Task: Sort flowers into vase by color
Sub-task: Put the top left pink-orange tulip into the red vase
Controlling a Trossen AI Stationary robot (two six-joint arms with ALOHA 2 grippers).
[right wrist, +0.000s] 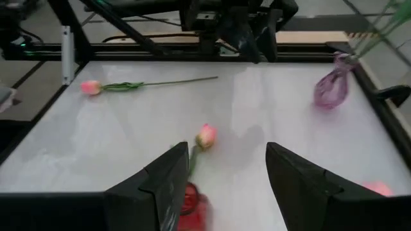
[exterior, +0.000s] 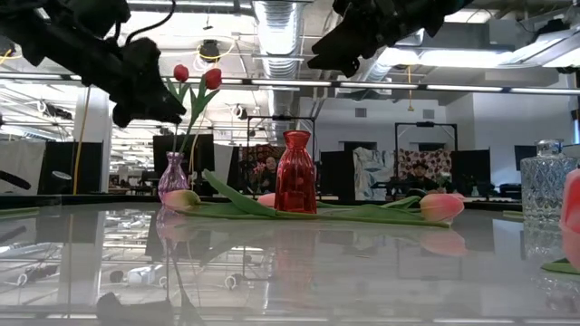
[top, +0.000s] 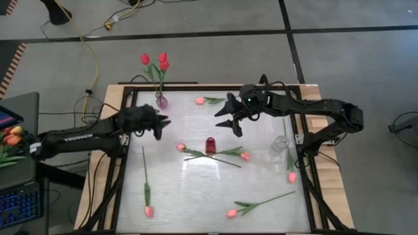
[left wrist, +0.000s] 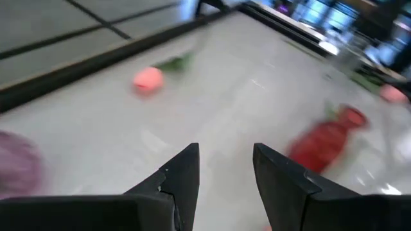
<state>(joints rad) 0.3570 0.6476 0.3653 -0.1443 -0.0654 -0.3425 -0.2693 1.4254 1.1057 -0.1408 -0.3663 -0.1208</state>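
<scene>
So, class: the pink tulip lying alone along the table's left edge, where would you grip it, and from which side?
Probably mid-stem on the tulip, coming straight down from above. It lies flat with a long, thin stem and clear table around it, and its soft head sits at the near end. The left gripper hovers nearest, open.

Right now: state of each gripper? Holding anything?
Left gripper: open, empty, over the table near the purple vase.
Right gripper: open, empty, above the red vase.
</scene>
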